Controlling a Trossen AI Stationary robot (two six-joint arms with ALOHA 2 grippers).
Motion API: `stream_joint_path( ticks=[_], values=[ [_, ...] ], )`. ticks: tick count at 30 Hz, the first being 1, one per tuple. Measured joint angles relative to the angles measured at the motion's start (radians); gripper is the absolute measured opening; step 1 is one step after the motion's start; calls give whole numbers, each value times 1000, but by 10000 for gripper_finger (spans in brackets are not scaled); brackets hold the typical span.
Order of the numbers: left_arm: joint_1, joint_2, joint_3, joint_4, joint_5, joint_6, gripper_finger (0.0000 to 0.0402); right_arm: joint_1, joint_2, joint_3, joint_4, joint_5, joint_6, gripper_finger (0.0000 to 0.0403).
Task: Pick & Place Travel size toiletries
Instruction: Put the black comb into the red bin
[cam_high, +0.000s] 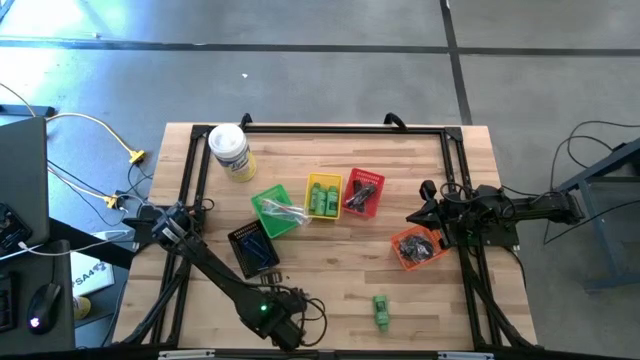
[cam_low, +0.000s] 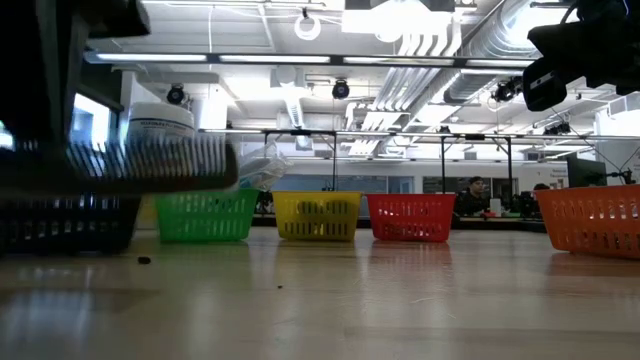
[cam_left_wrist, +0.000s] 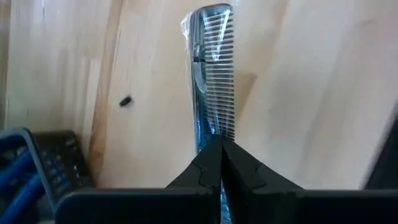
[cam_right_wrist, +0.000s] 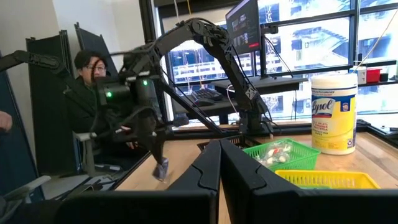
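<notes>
One comb (cam_left_wrist: 211, 74) in left gripper (cam_left_wrist: 221, 146)

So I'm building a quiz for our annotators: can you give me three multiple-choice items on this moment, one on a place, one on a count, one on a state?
1. Where does the loose green bottle lie?
A. in the yellow basket
B. on the bare table near the front edge
C. beside the white canister

2. How many small baskets are on the table?
A. three
B. five
C. seven

3. What is the left gripper doing?
A. shut on a comb
B. open above the orange basket
C. shut on nothing

Answers:
1 B, the high view shows it alone on the wood, apart from every basket.
2 B, black, green, yellow, red and orange ones.
3 A, the left wrist view shows the fingers closed on the comb, and the low view shows it lifted off the table.
</notes>
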Motion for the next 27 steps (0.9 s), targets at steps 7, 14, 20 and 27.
stream_joint_path(
  ticks=[7, 14, 20, 27],
  values=[
    [2, -2, 55, -11, -21, 51, 0, 0, 0, 0, 0, 0, 0, 2],
    [2, -3, 55, -23, -29, 101, 0, 0, 0, 0, 0, 0, 0, 2],
    [2, -20, 56, -16, -25, 202, 0, 0, 0, 0, 0, 0, 14, 2],
    [2, -115, 56, -21, -82, 275, 0, 0, 0, 0, 0, 0, 18, 2]
  ],
)
